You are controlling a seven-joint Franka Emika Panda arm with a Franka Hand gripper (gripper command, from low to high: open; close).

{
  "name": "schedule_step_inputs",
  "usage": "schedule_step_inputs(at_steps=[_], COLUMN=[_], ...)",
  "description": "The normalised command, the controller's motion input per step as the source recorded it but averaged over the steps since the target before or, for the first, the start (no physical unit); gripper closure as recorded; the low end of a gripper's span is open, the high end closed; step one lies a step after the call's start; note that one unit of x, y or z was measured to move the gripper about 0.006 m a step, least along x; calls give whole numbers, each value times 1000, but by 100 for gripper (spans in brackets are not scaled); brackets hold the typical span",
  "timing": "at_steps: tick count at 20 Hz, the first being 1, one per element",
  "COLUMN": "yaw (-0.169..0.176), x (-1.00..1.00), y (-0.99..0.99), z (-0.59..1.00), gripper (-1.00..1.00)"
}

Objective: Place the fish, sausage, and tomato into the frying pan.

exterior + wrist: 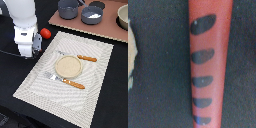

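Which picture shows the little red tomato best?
The exterior view: the tomato is a whole red ball beside the robot's arm, on the black table. The wrist view shows no tomato, only a long red object with dark marks.

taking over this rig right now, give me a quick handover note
Gripper: low over the dark table at the exterior view's left, beside the placemat; open or shut cannot be told.
Sausage: fills the wrist view, lying on the table right under the camera; hidden behind the arm in the exterior view.
Tomato: on the table next to the arm, not in the pan.
Fish: a white shape that looks like it lies inside the frying pan on the brown board.
Done: fish, apparently.
Left: sausage, probably next, then tomato.
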Motion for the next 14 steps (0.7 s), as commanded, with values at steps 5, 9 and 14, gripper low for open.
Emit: schedule_step_inputs(at_steps=[5,9,14], yaw=[0,10,57], x=[-385,-291,47], y=[-47,0,114], z=[-313,-274,359], gripper=[100,100,100])
